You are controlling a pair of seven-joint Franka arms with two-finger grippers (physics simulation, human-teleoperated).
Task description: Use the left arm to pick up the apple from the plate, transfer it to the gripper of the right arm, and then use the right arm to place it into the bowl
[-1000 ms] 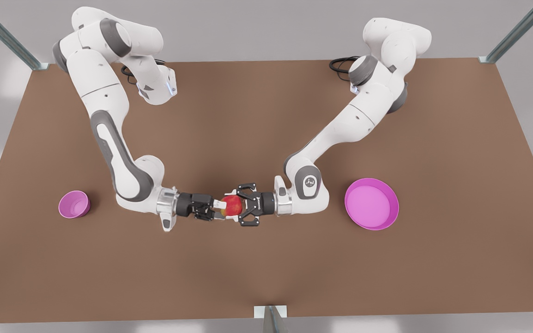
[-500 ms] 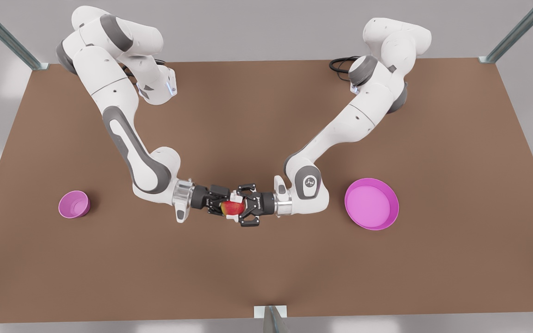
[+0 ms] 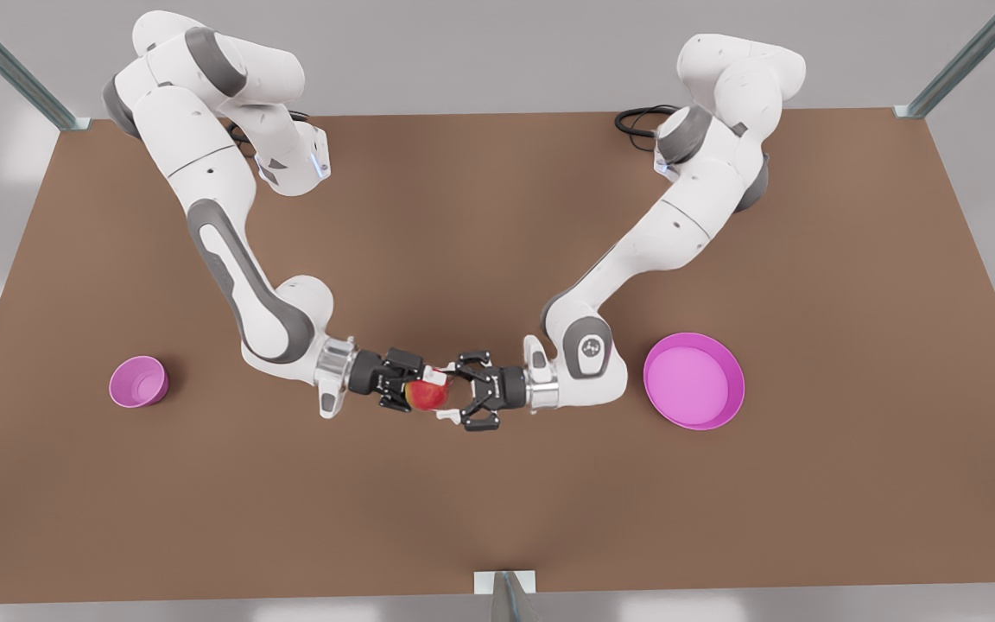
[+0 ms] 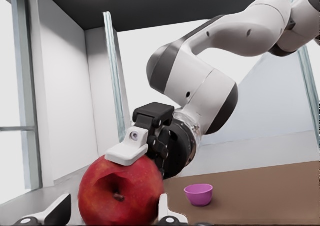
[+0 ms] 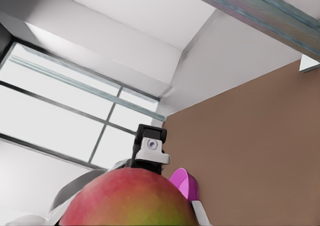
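red apple (image 3: 427, 395), magenta bowl (image 3: 138, 382), plate (image 3: 693, 382), brown table (image 3: 497, 501)

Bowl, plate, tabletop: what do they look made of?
Bowl and plate: probably plastic, uniform magenta, smooth with a soft sheen, no pattern. Table: matte brown, no grain visible; laminate or painted board, can't tell. Right gripper holds the apple above mid-table; left gripper open beside it.
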